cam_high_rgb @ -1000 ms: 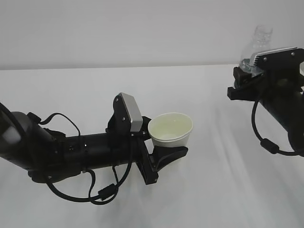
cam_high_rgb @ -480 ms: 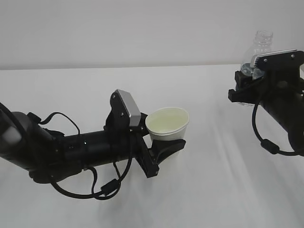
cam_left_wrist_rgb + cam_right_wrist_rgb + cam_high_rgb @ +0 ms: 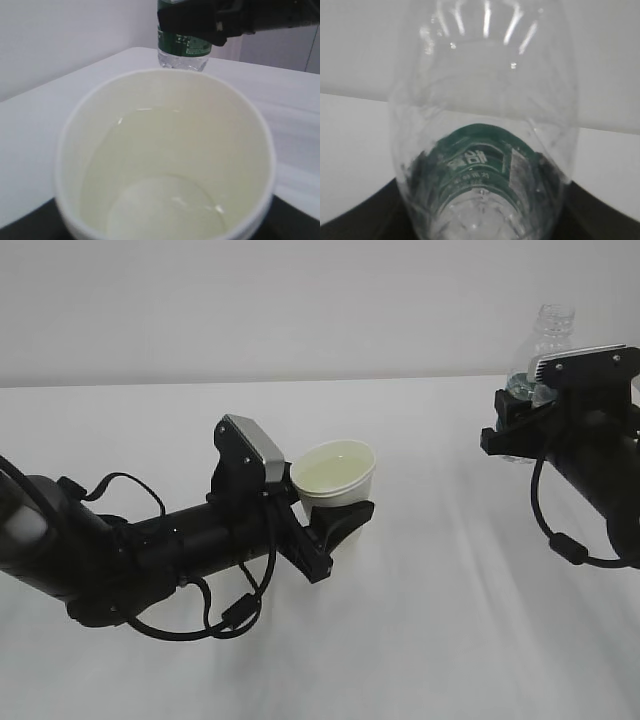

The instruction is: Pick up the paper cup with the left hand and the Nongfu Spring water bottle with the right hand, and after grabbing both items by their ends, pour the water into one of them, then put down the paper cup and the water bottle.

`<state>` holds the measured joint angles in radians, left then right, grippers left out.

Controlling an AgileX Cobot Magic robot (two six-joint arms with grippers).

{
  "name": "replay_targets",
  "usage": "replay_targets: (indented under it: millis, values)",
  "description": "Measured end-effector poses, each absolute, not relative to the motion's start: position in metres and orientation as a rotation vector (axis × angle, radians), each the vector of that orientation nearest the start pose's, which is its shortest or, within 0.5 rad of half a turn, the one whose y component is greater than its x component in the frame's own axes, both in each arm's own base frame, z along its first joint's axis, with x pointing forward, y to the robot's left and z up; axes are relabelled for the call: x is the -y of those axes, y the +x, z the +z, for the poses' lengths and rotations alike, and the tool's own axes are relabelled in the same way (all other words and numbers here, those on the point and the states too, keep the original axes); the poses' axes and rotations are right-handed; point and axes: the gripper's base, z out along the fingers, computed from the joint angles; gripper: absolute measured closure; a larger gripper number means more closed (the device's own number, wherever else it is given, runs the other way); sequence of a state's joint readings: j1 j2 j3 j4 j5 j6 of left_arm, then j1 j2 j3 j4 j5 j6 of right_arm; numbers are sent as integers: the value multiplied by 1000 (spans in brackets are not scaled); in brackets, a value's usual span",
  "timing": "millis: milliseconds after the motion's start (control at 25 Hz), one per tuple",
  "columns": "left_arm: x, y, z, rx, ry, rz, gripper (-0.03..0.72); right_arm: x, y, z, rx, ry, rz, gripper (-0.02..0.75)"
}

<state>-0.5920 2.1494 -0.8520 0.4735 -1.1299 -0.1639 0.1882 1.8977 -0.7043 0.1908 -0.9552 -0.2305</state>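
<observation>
Meanwhile left gripper (image 3: 335, 515), clamped round the paper cup (image 3: 333, 473) (holding water (image 3: 160, 175)), has shifted left; right gripper (image 3: 520, 410) grips the upright bottle (image 3: 545, 335)

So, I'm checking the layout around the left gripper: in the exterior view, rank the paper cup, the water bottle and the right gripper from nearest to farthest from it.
1. Paper cup: held in the left gripper, centre.
2. Right gripper: far right.
3. Nongfu Spring water bottle: upright in the right gripper; these two are too close to rank firmly.

Paper cup (image 3: 334, 476) sits in left hand (image 3: 335, 523), near centre above the desk (image 3: 440, 620), water (image 3: 165, 170) in it. Nongfu Spring water bottle (image 3: 545, 340) stands upright in right hand (image 3: 520, 425), far right, well apart from cup.
</observation>
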Motion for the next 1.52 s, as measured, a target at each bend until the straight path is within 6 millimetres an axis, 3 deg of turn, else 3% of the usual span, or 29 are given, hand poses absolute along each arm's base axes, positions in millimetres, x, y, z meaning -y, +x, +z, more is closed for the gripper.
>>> replay_targets:
  millis: [920,1520]
  values:
    - [225,313,102,-1558,651,-540,228,-51,344,149,-1724,-145,-85,293]
    - [182,339,101,-1597,549,-439,247,-51,344,149,-1726,-144,-86,293]
